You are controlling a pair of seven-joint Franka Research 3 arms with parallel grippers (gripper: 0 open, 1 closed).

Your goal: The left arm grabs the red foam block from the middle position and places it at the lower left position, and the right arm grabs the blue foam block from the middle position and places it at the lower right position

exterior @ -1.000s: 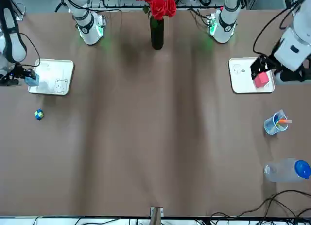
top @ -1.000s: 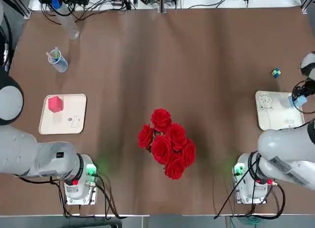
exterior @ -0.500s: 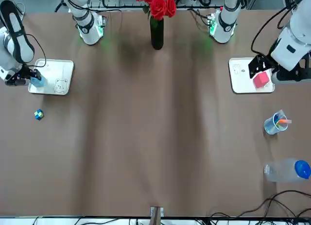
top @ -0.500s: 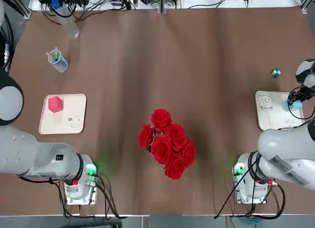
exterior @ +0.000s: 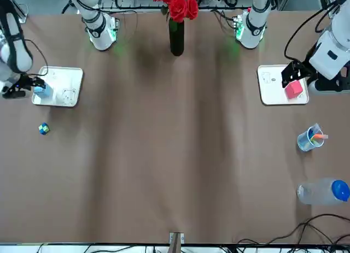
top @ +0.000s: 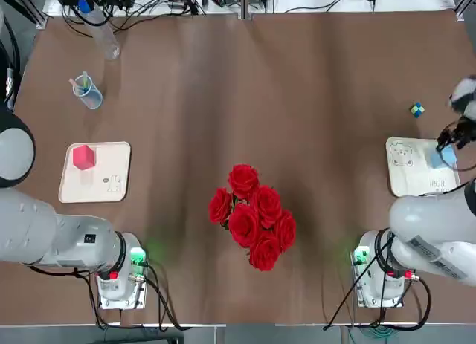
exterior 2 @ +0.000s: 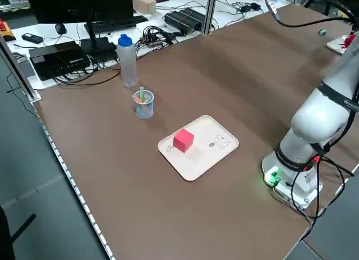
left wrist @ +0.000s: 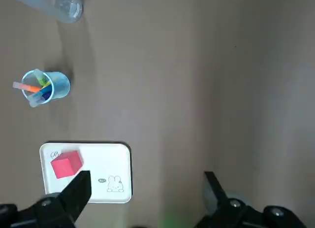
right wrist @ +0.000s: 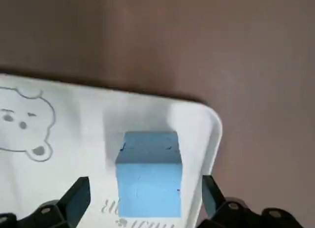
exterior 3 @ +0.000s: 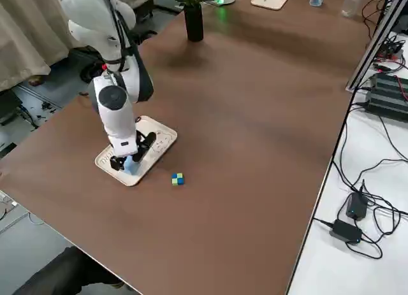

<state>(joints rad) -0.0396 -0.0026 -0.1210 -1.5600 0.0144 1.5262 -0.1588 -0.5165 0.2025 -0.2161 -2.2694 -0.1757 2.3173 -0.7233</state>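
The right gripper is over the bear-face tray, its jaws wide open around the blue foam block, holding nothing. The left gripper, wide open and empty, is high above the table, well away from the red foam block, which sits on the bunny tray.

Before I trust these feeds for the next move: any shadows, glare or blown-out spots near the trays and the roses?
Right wrist view: soft shadow beside the light-blue foam cube, darker band along the cream bear-face tray's edge. Left wrist view: shadow by the blue translucent cup. Top view: green glow near the left arm's base, dim streaks around the red roses.
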